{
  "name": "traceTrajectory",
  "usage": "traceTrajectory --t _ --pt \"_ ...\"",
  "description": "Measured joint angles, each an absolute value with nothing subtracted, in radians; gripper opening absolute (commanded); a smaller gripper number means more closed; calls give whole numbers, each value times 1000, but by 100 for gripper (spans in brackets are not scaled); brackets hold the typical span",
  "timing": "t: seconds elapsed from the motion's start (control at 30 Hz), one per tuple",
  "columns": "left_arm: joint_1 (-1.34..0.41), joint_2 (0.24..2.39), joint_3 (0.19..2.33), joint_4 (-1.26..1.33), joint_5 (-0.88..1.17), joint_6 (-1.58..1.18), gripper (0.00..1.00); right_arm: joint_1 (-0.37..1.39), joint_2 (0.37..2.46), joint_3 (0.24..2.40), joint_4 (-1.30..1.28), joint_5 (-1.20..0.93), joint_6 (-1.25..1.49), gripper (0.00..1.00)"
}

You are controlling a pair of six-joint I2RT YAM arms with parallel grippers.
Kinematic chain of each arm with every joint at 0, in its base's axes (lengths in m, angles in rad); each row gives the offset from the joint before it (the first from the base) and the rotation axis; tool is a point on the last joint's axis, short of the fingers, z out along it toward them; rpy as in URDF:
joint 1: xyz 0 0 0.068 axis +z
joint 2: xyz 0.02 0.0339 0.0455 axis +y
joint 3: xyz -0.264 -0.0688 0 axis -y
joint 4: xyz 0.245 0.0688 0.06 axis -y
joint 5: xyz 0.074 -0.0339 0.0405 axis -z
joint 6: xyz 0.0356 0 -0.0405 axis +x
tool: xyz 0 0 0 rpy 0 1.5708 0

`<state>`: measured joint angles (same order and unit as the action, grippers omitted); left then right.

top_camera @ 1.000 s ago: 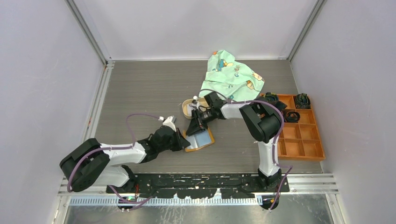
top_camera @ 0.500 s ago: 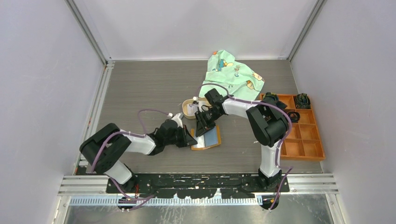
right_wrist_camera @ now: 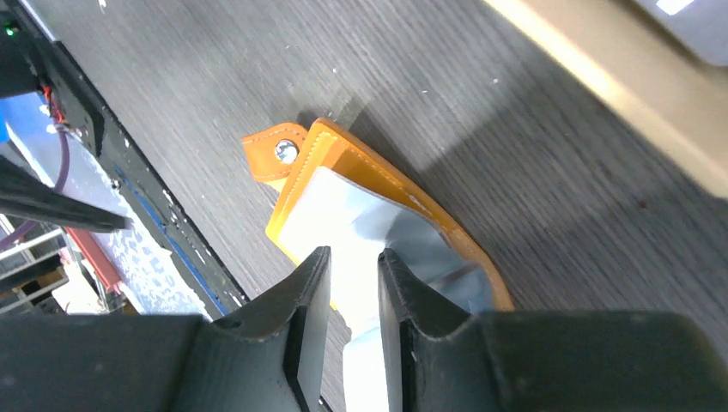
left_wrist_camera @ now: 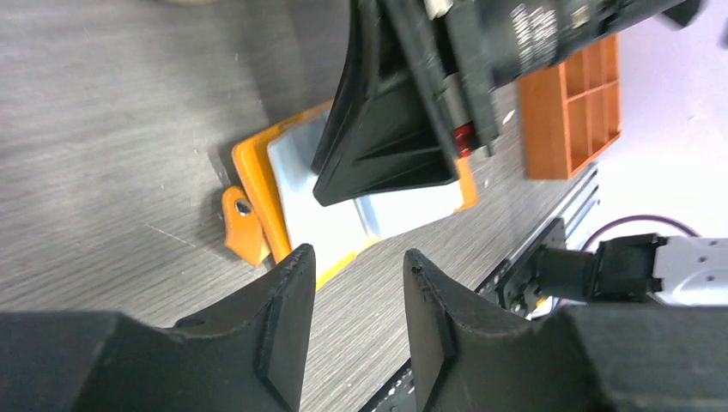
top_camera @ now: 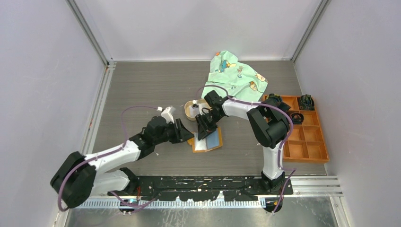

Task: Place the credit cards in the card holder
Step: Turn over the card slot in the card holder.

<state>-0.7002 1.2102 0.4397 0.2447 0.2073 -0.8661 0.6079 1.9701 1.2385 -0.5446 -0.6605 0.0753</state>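
The orange card holder (top_camera: pixel 206 150) lies open on the table, its snap tab (right_wrist_camera: pixel 279 151) pointing toward the left arm. Its whitish light-blue plastic sleeves lie open in it. My right gripper (top_camera: pixel 202 133) points down onto those sleeves (right_wrist_camera: pixel 343 206); its jaws stand a narrow gap apart, and a sleeve shows through the gap (right_wrist_camera: pixel 354 255). My left gripper (top_camera: pixel 185 133) is just left of the holder (left_wrist_camera: pixel 251 176), open and empty (left_wrist_camera: pixel 358 253).
An oval tan tray (top_camera: pixel 191 110) sits just behind the right gripper. Behind that lies a green printed cloth (top_camera: pixel 234 75). At the right stands an orange compartment box (top_camera: pixel 305 137) with dark items in its far cells. The metal rail (top_camera: pixel 213 182) runs along the near edge.
My left gripper has opened and drawn back a little to the left of the holder. The holder shifted slightly right early on. The right gripper stays at the holder's sleeves.
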Motion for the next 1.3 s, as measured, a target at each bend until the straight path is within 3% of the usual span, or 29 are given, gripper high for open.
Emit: traceTrajectory --t 0.23,0.57,0.77,1.3 --pt "-636 1084 477 137 172 -829 39 595 1963 1211 -553 -749 20 34" --pt "-617 1259 666 110 237 -877 27 542 1885 1182 -558 -825 -15 35" --pt "-617 1336 693 121 301 -917 28 524 1866 1173 -557 -863 -25 35" --pt "-617 1280 691 112 283 -905 32 469 1826 1136 -576 -914 -55 36"
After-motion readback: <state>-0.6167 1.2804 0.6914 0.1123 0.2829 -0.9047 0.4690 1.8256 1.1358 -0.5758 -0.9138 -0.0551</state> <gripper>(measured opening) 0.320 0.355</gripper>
